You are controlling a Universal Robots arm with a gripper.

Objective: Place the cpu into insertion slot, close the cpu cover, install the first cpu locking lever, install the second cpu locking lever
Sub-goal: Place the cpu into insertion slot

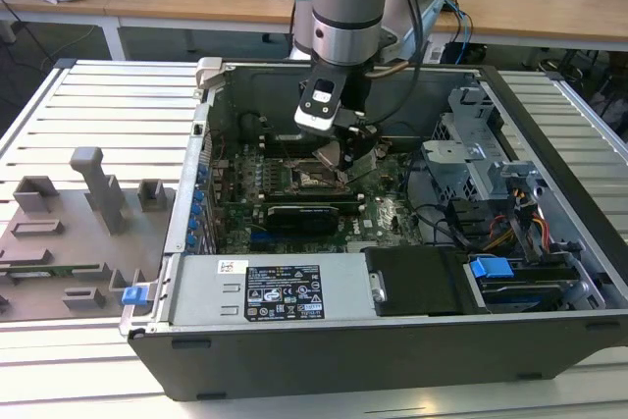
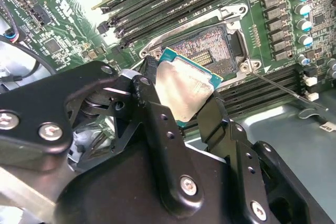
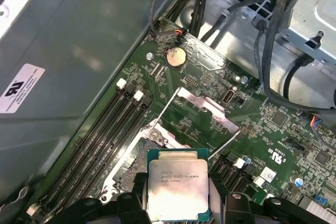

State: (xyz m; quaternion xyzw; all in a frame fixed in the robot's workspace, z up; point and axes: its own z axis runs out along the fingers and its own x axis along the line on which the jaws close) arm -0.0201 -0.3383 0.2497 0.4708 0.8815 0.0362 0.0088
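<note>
Black tool [image 2: 181, 98] pinching small flat sq cpu [image 2: 186, 85] w/ dull silvery top, green rim, over dark silver-rimmed insertion slot [image 2: 210, 51].

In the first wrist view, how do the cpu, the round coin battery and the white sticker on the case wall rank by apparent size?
1. cpu: looks largest, but it is nearest the camera, so its true rank is unsure.
2. white sticker.
3. coin battery: clearly the smallest.

The claw [image 3: 178, 205] grips the cpu [image 3: 177, 182] by its edges, close to the uncovered insertion slot [image 3: 128, 163].
</note>
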